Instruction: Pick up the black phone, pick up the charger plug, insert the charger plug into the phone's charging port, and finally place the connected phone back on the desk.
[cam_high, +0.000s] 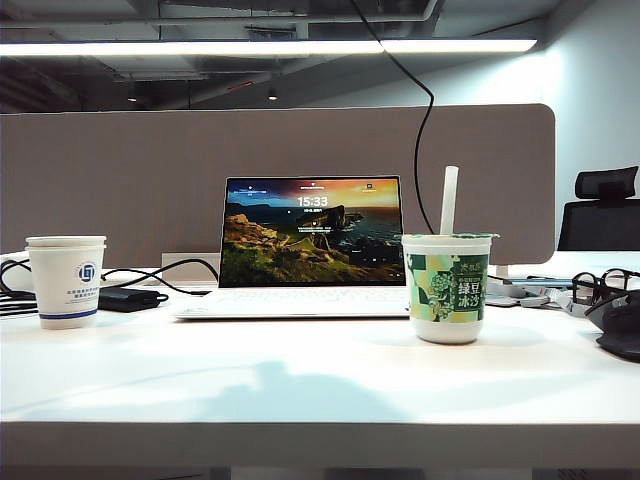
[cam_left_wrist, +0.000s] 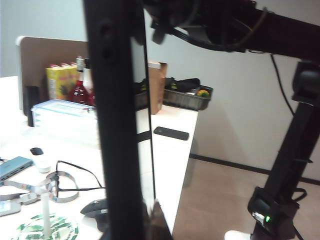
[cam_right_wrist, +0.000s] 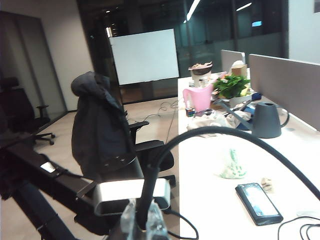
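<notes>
Black glossy phone (cam_left_wrist: 117, 125) stands upright, edge-on, filling the left wrist view, with the left gripper (cam_left_wrist: 151, 222) clamped shut on its lower end. The right gripper (cam_right_wrist: 142, 223) is closed on the plug (cam_right_wrist: 146, 200), tip hidden between the fingers, and the cable (cam_right_wrist: 215, 131) arches away over it. Both grippers appear only in their wrist views, so their place over the desk (cam_high: 300, 390) cannot be told.

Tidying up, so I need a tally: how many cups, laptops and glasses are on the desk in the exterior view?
Cups: 2 (paper cup, green drink cup)
Laptops: 1
Glasses: 1
Total: 4
Left gripper and right gripper, both shut, show only in their wrist views.
</notes>
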